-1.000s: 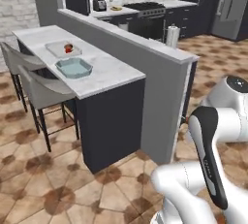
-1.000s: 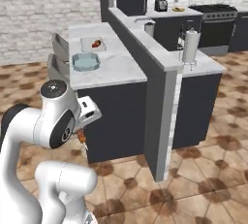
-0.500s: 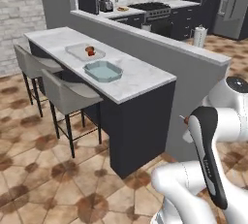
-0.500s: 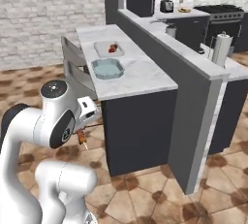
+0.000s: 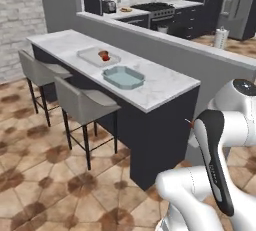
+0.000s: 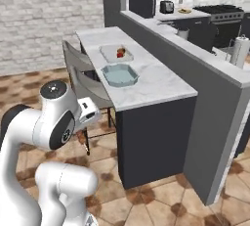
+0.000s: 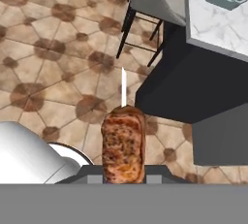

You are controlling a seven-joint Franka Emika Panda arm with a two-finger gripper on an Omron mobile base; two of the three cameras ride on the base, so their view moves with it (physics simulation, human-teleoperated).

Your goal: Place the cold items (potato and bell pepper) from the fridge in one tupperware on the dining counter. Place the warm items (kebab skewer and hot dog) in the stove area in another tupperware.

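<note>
The long white marble-veined table (image 5: 165, 82) with its dark base and raised plain grey back ledge (image 5: 200, 55) serves as the landmark; beyond that ledge, well apart from the table, stand dark kitchen cabinets (image 5: 165, 22) with a black stove (image 5: 152, 7) and a dark toaster (image 5: 109, 7); a white paper-towel roll (image 6: 239, 51) stands upright on the far side of the ledge; two grey high stools (image 5: 80, 107) are drawn up along the table's open side, on a brown patterned tile floor (image 5: 45, 175); on the table top, toward its far half, lies a flat pale grey-white rectangular tray with rounded corners (image 5: 89, 56); inside that tray, near its edge closest to the ledge, sits a small bright red rounded bell pepper (image 5: 104, 54), with an orange-brown bit just beside it that is too small to name; nearer the table's end, just beside the tray and apart from it, rests a shallow pale teal-blue octagonal container with sloped sides (image 5: 123, 77), its inside bare; off the table's end and lower than its top, the pincer (image 7: 124, 172) is closed on a browned, grilled kebab skewer (image 7: 123, 148), whose thin white stick (image 7: 123, 88) points out over the floor; in the hand view the teal container shows at the upper right, on the table corner above the skewer.
</note>
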